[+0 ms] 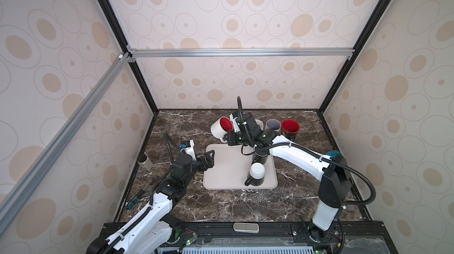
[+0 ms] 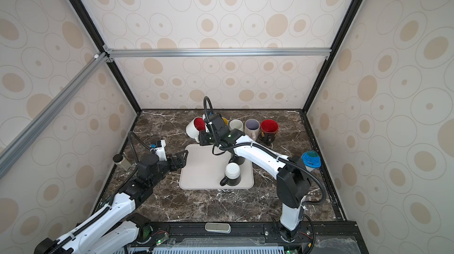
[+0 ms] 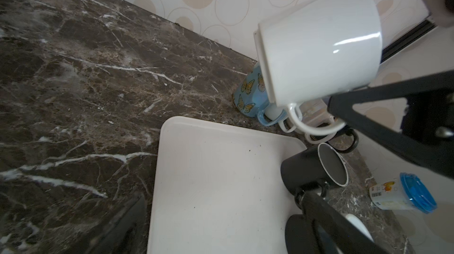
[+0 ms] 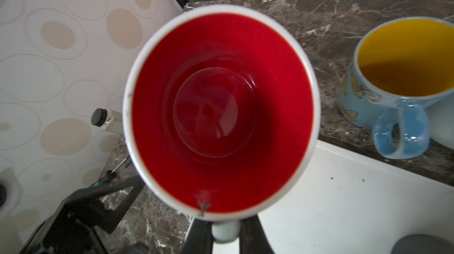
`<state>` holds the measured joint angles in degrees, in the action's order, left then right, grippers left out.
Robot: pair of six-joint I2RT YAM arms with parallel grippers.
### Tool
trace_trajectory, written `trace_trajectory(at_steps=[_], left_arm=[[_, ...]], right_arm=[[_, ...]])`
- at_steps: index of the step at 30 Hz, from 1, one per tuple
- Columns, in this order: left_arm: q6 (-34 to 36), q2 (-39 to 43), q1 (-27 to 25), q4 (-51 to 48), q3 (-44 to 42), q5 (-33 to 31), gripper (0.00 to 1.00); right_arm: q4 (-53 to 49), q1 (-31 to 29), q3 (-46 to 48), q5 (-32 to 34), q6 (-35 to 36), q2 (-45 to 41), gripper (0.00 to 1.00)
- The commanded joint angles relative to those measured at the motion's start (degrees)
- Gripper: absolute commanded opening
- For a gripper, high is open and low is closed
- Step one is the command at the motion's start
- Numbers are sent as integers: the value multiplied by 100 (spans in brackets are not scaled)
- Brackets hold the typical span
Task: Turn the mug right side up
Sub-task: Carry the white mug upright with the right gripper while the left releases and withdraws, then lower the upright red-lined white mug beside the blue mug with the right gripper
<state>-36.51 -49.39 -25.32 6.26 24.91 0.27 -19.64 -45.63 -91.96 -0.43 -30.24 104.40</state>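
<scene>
A white mug with a red inside (image 1: pixel 222 127) (image 2: pixel 195 127) hangs in the air over the back left corner of the beige tray (image 1: pixel 221 166). It is tilted, and its mouth faces up toward the right arm. My right gripper (image 1: pixel 226 139) (image 4: pixel 225 233) is shut on its white handle, which sits between the two black fingers in the right wrist view. That view looks straight into the red mouth (image 4: pixel 221 107). The left wrist view shows the mug's white wall (image 3: pixel 319 48). My left gripper (image 1: pixel 210 158) (image 3: pixel 226 220) stands open at the tray's left edge and holds nothing.
Two black mugs stand on the tray, one with a white top (image 1: pixel 256 174) and one under the right arm (image 1: pixel 260 158). Cream (image 1: pixel 259 123), lavender-lined (image 1: pixel 273 125) and red (image 1: pixel 290 127) mugs line the back. A blue butterfly mug (image 4: pixel 403 68), a blue-lidded cup (image 1: pixel 333 154) and a small bottle (image 1: pixel 145 161) stand around.
</scene>
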Motion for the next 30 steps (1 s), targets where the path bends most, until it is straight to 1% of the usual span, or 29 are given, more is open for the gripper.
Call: trace_trajectory(at_steps=[1, 7, 11, 15, 21, 26, 30], left_arm=[[295, 8, -189, -362, 260, -285, 100], [440, -18, -438, -408, 335, -364, 99], [539, -13, -566, -370, 353, -439, 97], [557, -7, -656, -336, 366, -440, 96], [627, 8, -695, -336, 377, -449, 96], [637, 32, -703, -297, 342, -423, 96], [645, 2, -711, -275, 324, -423, 97]], right_arm=[[-354, -34, -641, 649, 337, 225, 0], [-967, -26, -1566, 1195, 498, 934, 0], [-1295, -33, -2152, 1703, 503, 1461, 0], [-1679, 26, -2799, 1816, 445, 1954, 0], [-1968, 119, -3475, 1743, 378, 2435, 0], [-2253, 334, -3934, 1320, 326, 2833, 0], [-2521, 440, -4536, 1053, 390, 3204, 0]])
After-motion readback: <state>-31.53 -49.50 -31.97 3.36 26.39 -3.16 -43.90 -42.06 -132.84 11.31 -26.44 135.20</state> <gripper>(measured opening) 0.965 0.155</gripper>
